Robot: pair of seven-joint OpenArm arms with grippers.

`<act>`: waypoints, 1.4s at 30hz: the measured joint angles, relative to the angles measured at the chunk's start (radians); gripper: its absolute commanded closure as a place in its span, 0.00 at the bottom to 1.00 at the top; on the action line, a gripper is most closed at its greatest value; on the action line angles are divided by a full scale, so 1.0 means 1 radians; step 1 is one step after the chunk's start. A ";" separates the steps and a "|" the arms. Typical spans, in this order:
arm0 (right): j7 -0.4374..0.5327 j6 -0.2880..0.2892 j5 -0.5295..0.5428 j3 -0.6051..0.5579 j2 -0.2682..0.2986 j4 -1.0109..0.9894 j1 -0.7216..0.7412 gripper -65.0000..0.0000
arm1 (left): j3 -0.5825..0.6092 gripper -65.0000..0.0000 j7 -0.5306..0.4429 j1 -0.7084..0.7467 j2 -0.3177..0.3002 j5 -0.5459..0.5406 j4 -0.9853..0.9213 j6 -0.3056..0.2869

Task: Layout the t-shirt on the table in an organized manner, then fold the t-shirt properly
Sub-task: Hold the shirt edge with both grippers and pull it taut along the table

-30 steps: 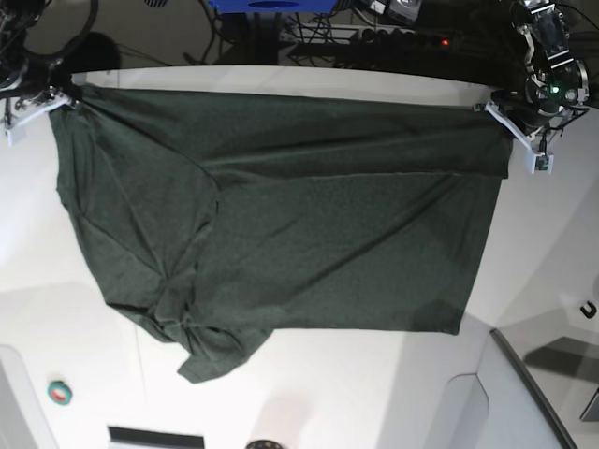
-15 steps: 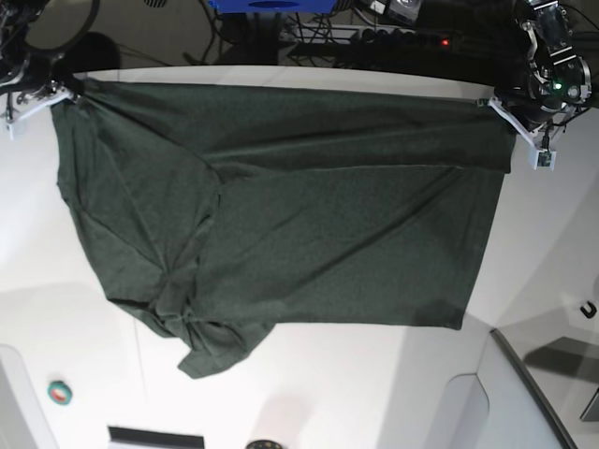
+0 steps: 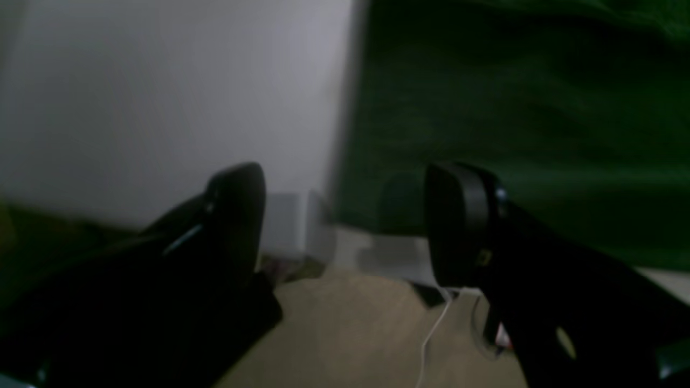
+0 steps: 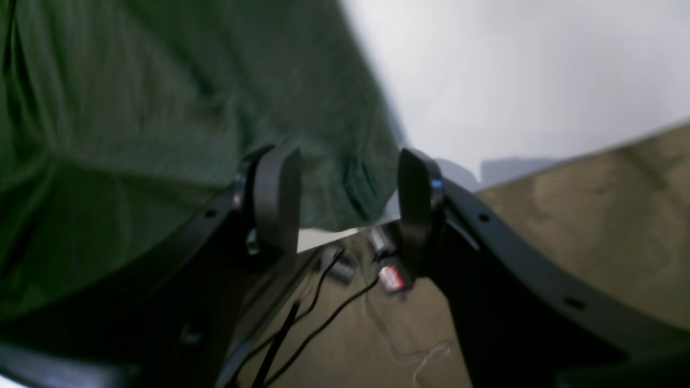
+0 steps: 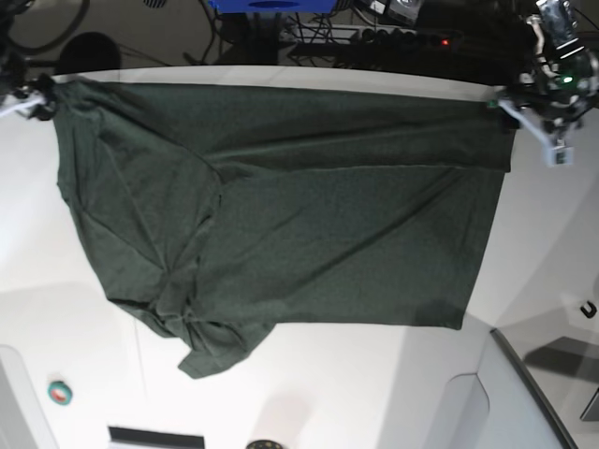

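Note:
The dark green t-shirt point(image 5: 281, 224) lies spread on the white table point(image 5: 84, 318), with its far hem along the table's far edge and a bunched sleeve near the front left. My left gripper point(image 5: 506, 101) stands at the shirt's far right corner. In the left wrist view this gripper point(image 3: 345, 221) is open, with the shirt point(image 3: 512, 108) lying just beyond its gap. My right gripper point(image 5: 41, 91) is at the far left corner. In the right wrist view it point(image 4: 347, 202) is open too, and the shirt's corner point(image 4: 334, 178) lies loose between the fingers.
A small green tape roll point(image 5: 60, 393) lies at the front left. A raised grey-white panel with a dark edge point(image 5: 524, 402) fills the front right, with a small black hook point(image 5: 588, 310) beside it. Cables and equipment sit past the far edge.
Both grippers have gone from shut on the shirt's far corners to open, letting the cloth go. The far hem has settled flat and both grippers have drawn slightly outward, away from each other.

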 measured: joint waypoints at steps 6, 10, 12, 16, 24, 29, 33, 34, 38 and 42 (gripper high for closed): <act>-0.002 0.001 -0.006 -0.037 0.103 -0.010 0.052 0.59 | -0.157 0.34 0.005 0.001 -0.019 0.009 0.098 0.019; 0.019 0.037 0.007 -0.177 0.172 -0.143 0.201 0.94 | -0.053 0.97 -0.004 0.002 0.039 -0.101 0.167 -0.002; 0.072 0.084 0.021 -0.239 0.197 -0.239 0.257 1.00 | 0.012 1.00 0.002 0.004 0.051 -0.158 0.151 -0.010; 0.148 0.083 -0.006 -0.357 0.252 -0.415 0.324 1.00 | 0.082 1.00 -0.002 -0.025 0.059 -0.171 0.042 0.008; 0.203 0.083 0.001 -0.462 0.261 -0.468 0.360 1.00 | 0.110 1.00 -0.121 -0.029 0.057 -0.114 -0.082 0.008; 0.275 0.083 -0.015 -0.462 0.263 -0.570 0.391 1.00 | 0.105 1.00 -0.212 -0.051 0.058 -0.039 -0.180 0.015; 0.283 0.084 -0.127 -0.453 0.261 -0.670 0.454 1.00 | 0.105 1.00 -0.255 -0.069 0.045 -0.047 -0.225 0.014; 0.288 0.083 -0.148 -0.452 0.259 -0.680 0.463 1.00 | 0.105 1.00 -0.264 -0.066 0.043 -0.056 -0.228 0.008; 0.341 0.083 -0.170 -0.452 0.258 -0.699 0.477 1.00 | 0.105 1.00 -0.260 -0.063 0.032 -0.058 -0.232 0.003; 0.355 0.083 -0.169 -0.452 0.261 -0.710 0.478 1.00 | 0.105 1.00 -0.259 -0.062 0.026 -0.058 -0.234 0.003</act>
